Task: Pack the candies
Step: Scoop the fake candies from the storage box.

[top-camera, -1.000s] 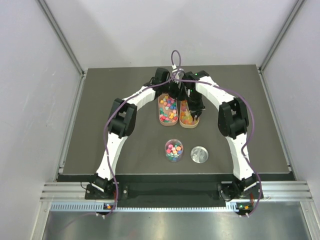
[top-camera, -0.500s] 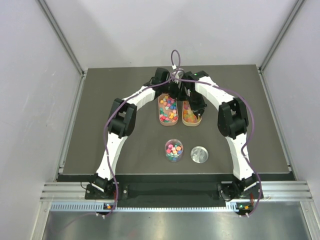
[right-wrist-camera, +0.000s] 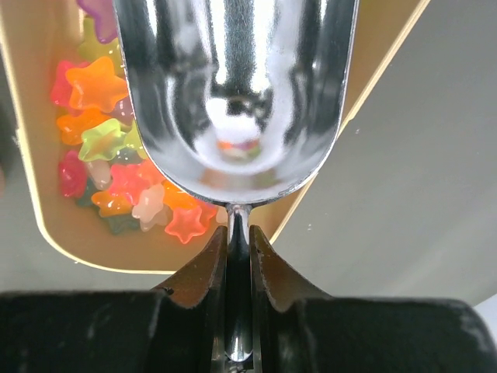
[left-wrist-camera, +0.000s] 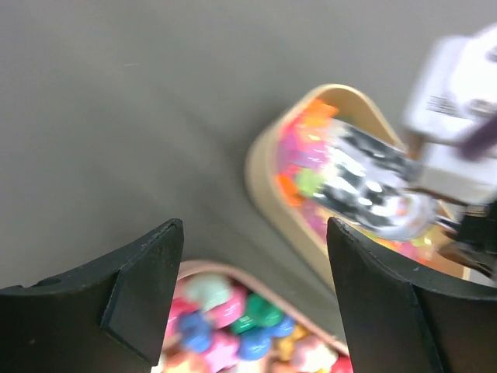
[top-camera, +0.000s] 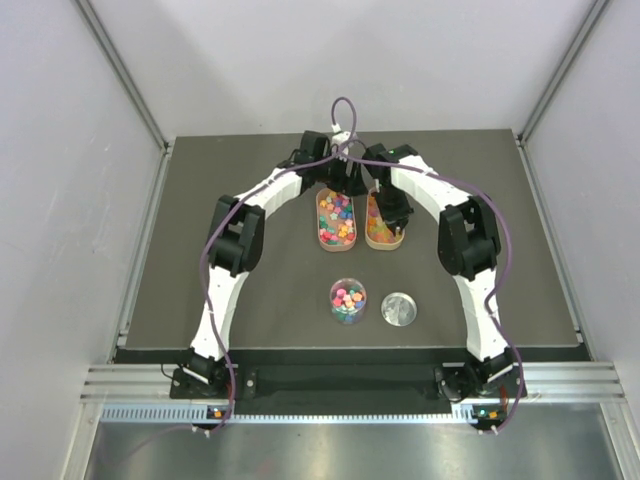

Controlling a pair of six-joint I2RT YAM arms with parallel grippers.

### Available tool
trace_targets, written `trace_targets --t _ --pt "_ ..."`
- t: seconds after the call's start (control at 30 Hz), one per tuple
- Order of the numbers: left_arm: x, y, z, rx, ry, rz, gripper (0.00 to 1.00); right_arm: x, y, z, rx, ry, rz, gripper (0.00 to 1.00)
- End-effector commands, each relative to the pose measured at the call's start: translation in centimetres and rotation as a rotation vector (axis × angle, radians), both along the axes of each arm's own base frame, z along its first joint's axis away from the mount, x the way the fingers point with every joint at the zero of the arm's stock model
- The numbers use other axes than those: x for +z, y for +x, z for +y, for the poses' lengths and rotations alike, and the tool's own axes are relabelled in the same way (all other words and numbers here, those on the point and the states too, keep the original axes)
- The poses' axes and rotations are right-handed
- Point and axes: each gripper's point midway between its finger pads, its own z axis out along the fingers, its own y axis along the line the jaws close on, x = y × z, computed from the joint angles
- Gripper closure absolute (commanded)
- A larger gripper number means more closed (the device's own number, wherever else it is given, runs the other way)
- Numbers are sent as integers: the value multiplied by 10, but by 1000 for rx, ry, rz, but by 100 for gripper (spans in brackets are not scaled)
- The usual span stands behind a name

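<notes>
Small bright candies fill two oblong trays: a pink-rimmed one and a tan one. In the right wrist view the tan tray's candies are star-shaped. My right gripper is shut on the handle of a metal scoop, whose bowl looks empty and hangs over the tan tray. My left gripper is open and empty above the far end of the pink tray's candies; it sees the scoop in the tan tray. From above, the grippers are left and right.
A round clear jar partly filled with candies stands nearer the arms, with its metal lid lying to its right. The dark mat ends at metal rails on both sides and at the front.
My left gripper has drawn back toward the far end of the pink tray. My right gripper has shifted the scoop slightly farther back over the tan tray.
</notes>
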Motion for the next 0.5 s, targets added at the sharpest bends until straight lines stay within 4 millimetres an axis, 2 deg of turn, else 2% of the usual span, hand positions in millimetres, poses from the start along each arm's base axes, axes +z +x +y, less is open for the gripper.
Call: trace_targets --t 0.0,0.17,0.2,0.37,0.43,0.47 --pt "60 19 16 77 -27 -141 21 32 10 14 27 59 -117 100" --pt "69 29 51 177 19 -160 21 27 8 14 23 62 -101 100" --pt "72 30 64 200 22 -155 21 25 7 15 21 66 -96 100" --pt "79 25 103 241 46 -130 21 15 3 12 14 58 -63 100" --pt "89 23 123 270 49 -142 21 11 0 12 24 66 -44 100" --pt "101 21 129 279 44 -160 21 10 0 10 26 68 -40 100"
